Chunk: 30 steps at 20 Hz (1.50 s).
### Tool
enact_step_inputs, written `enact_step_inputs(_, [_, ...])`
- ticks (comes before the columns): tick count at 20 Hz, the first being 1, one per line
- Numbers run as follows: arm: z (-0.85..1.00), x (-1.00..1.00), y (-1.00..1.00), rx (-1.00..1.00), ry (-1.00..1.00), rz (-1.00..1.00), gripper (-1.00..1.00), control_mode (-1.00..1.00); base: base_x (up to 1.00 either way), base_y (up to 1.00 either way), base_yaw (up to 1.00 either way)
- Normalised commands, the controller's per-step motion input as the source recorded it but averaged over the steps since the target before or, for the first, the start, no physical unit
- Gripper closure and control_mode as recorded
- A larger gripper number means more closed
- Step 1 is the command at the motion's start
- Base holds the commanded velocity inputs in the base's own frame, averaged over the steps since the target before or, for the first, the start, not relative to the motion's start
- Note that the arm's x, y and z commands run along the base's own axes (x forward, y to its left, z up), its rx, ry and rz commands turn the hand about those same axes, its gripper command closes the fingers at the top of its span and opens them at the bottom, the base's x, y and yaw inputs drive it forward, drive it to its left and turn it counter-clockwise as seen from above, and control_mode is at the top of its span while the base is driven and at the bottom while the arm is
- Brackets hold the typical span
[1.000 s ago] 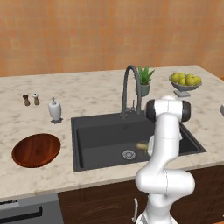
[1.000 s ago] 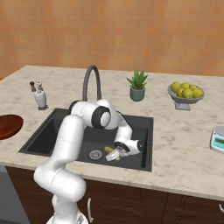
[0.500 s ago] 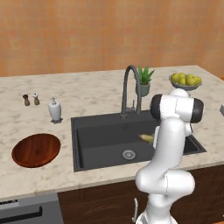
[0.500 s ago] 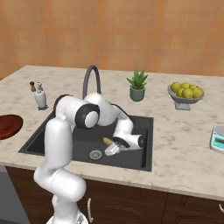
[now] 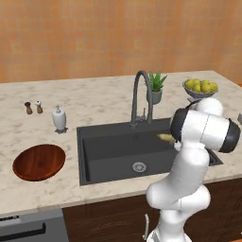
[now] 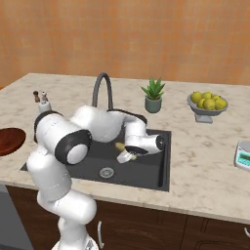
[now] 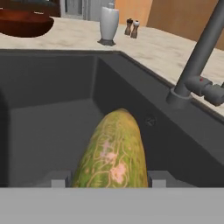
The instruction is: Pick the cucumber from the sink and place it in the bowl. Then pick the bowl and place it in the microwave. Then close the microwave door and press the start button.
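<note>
Yellow-green cucumber (image 7: 113,153): clamped in the hand (image 6: 125,155), now lifted off the sink (image 5: 108,151) floor, higher than a second ago.
Meaning: pick done; carry begins.
Bowl (image 5: 38,162): on the desk (image 5: 94,99), left of the sink, waiting.

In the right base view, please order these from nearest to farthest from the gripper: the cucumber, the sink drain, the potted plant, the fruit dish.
1. cucumber, held in the gripper
2. sink drain, below, on the basin floor
3. potted plant, behind the sink
4. fruit dish, far right on the counter

The marble counter (image 5: 94,101) (sink (image 5: 108,151) set in) carries bowl (image 5: 38,162), soap dispenser (image 5: 59,119), plant (image 5: 155,88), fruit dish (image 5: 200,89).
</note>
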Motion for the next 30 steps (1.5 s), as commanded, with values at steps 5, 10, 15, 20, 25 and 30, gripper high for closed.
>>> enact_step_inputs(5, [1.00,-0.88,0.00,0.03,-0.02,0.00,1.00,-1.00,0.00,0.00,0.00])
enact_step_inputs(10, [1.00,-0.95,0.19,0.06,0.00,0.00,1.00,-1.00,0.00,0.00,0.00])
enact_step_inputs(15, [0.87,-0.66,0.87,0.04,0.00,0.00,1.00,-1.00,0.00,0.00,0.00])
enact_step_inputs(20, [0.54,-0.35,1.00,0.00,0.01,0.00,1.00,-1.00,0.00,0.00,0.00])
enact_step_inputs(25, [0.40,-0.05,1.00,0.00,0.10,0.00,1.00,-1.00,0.00,0.00,0.00])
enact_step_inputs(30, [0.15,0.00,1.00,-0.02,0.30,0.00,1.00,-1.00,0.00,0.00,0.00])
